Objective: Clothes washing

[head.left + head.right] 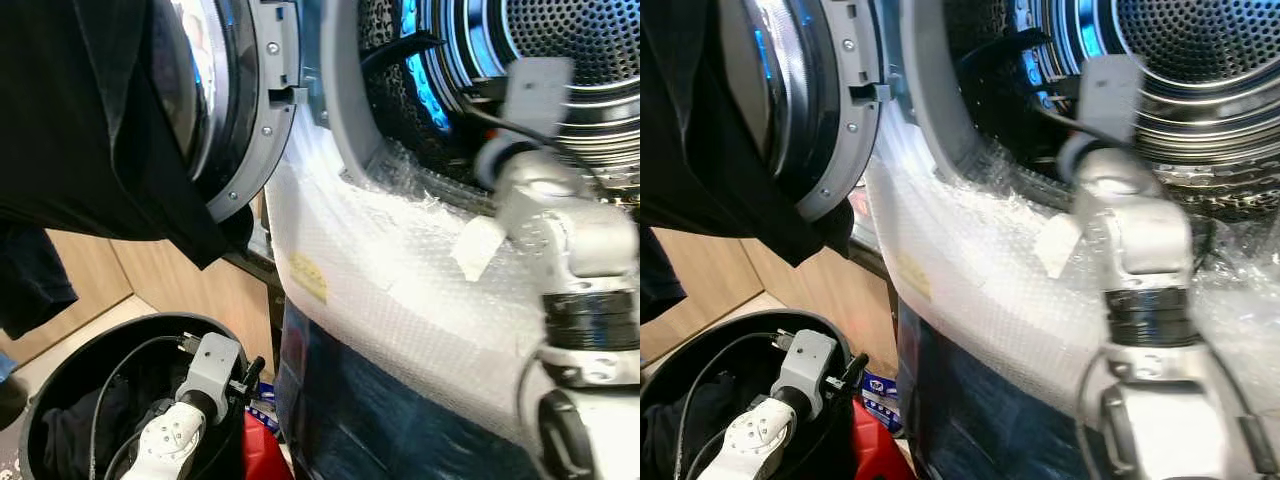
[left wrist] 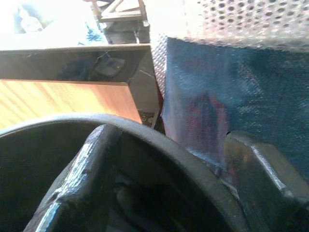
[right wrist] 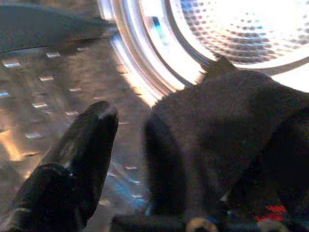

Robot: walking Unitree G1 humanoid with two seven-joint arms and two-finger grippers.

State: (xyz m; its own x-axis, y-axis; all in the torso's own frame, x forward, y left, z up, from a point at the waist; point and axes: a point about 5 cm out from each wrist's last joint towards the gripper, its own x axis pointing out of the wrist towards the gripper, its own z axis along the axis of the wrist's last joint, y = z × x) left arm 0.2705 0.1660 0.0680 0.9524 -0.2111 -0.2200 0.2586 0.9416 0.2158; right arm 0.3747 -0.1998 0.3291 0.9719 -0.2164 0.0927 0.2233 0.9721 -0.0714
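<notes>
The right gripper (image 3: 159, 159) reaches inside the washing machine drum (image 1: 560, 60), pinching a dark garment (image 3: 231, 130). The left gripper (image 2: 169, 188), fingers spread, sits at the rim of the black laundry basket (image 1: 60, 370) below the drum's open door (image 1: 235, 110).

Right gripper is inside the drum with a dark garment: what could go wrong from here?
1. The dark garment sits against the right gripper; it may snag on a finger and be dragged back out of the drum.
2. The black cloth draped over the open door could slip to the floor.
3. The left gripper straddles the laundry basket rim; lifting might tip the basket.
</notes>
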